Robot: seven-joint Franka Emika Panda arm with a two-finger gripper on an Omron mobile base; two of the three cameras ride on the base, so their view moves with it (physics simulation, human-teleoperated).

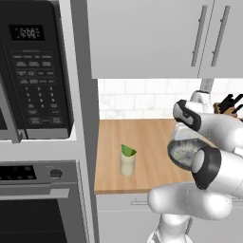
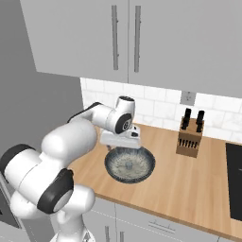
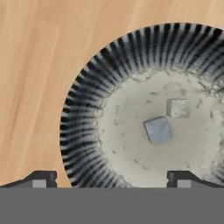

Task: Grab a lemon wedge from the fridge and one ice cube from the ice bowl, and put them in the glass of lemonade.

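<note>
The ice bowl [image 3: 87,113] is seen on the wooden counter [image 2: 189,184], round and shallow, with a dark ribbed wall streaked in grey and a pale, speckled whitish floor. Two small cubes are seen lying on that floor near its middle: a bluish-grey ice cube [image 3: 158,130] and, just beside it toward the upper right, a paler second cube [image 3: 178,107]; the two are close, and contact between them cannot be judged. The gripper [image 3: 109,178] is held above the bowl, and its dark fingertips [image 3: 41,179] are spread wide apart with nothing between them. In the right base view the hand is seen hanging over the bowl's [image 2: 130,165] far rim. The glass of lemonade [image 1: 127,163] is noted standing upright on the counter, well apart from the bowl [image 1: 182,151], short and filled with pale creamy-yellow liquid. A green lemon wedge [image 1: 127,151] is seen sitting in its mouth, pointed tip up. A knife block [image 2: 190,138] stands against the tiled wall.
</note>
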